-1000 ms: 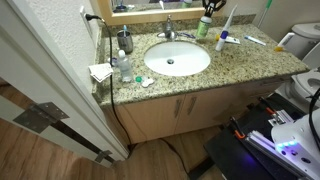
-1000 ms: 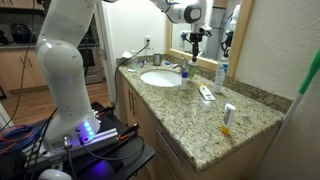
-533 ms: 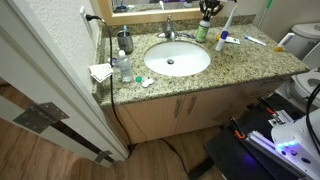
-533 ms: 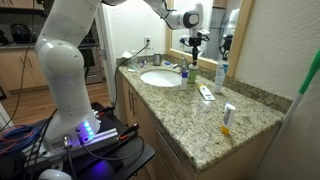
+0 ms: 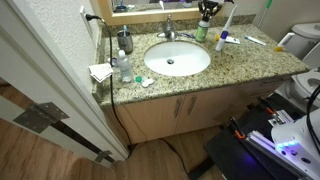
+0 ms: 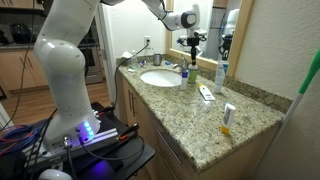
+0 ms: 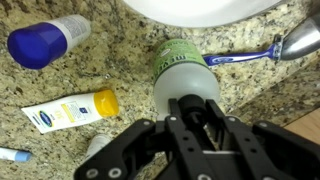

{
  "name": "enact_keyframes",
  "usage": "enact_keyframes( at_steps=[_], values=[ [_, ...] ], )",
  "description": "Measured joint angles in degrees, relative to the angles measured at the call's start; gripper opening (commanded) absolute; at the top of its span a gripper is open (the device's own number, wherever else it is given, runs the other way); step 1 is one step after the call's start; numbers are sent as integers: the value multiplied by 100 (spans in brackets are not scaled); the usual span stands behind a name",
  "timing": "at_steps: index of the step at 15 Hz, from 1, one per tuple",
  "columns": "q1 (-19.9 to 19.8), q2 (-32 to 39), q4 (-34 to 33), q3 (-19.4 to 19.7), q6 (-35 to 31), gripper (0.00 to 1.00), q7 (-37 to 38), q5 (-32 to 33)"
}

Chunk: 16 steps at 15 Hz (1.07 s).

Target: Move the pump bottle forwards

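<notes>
- While the pump bottle (image 7: 185,75) stood at the back of the tabletop (image 5: 250,62) beside the sink (image 5: 177,59), the forward move was over.
- The end effector (image 7: 196,118) hung directly over its pump head, fingers closed, already gripping.
- Letting go remained.

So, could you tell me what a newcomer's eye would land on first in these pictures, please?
Probably the large white robot arm reaching over the granite counter, its claw gripping the green pump bottle behind the white sink. In the wrist view, that bottle fills the centre.
</notes>
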<state>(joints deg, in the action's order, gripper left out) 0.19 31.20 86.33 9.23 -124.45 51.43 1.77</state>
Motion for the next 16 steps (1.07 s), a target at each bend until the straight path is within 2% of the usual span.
enact_keyframes(
  at_steps=[16],
  values=[
    [87, -246, 389, 9, -98, 8, 221, 82]
  ],
)
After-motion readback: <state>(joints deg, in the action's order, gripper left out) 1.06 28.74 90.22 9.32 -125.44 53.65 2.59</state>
